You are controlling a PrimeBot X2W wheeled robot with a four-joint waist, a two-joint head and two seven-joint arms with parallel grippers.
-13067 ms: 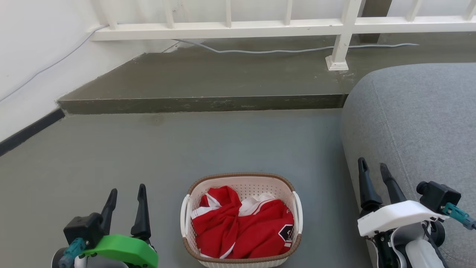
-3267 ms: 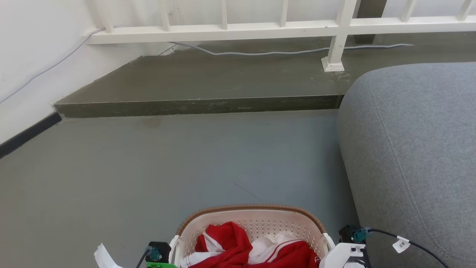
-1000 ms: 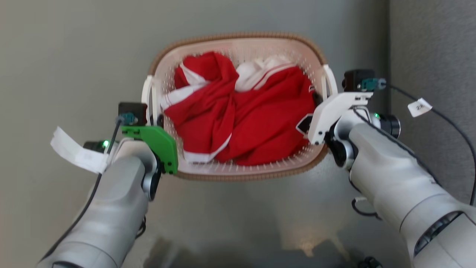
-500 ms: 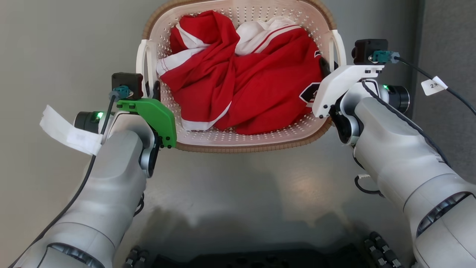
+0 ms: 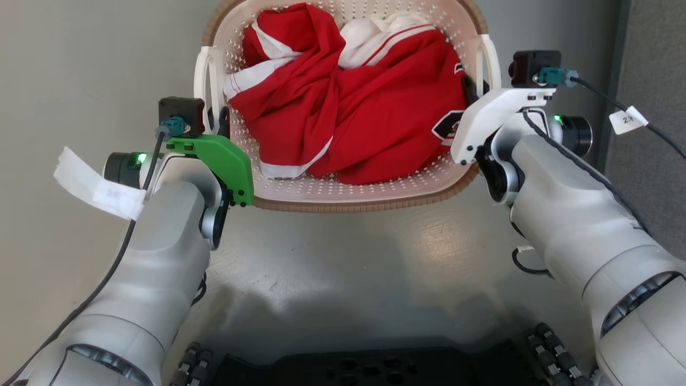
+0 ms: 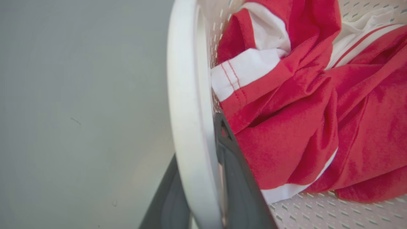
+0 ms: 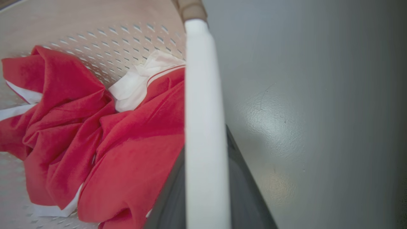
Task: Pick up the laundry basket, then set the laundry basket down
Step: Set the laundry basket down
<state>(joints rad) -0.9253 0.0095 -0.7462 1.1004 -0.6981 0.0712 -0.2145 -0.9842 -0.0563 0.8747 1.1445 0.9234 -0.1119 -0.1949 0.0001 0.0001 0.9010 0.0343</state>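
One laundry basket (image 5: 343, 195), two handles (image 5: 202, 80).

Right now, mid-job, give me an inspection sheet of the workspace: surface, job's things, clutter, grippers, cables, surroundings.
Surface: smooth grey floor, some light glare.
Job's things: laundry basket with red-and-white clothing inside, held at both sides.
Clutter: nothing seen.
Grippers: left gripper shut on the left handle; right gripper shut on the right handle.
Cables: left wrist cable and right wrist cable, both black, both tagged.
Surroundings: grey sofa to the right of the basket; robot's black base at the head view's bottom.
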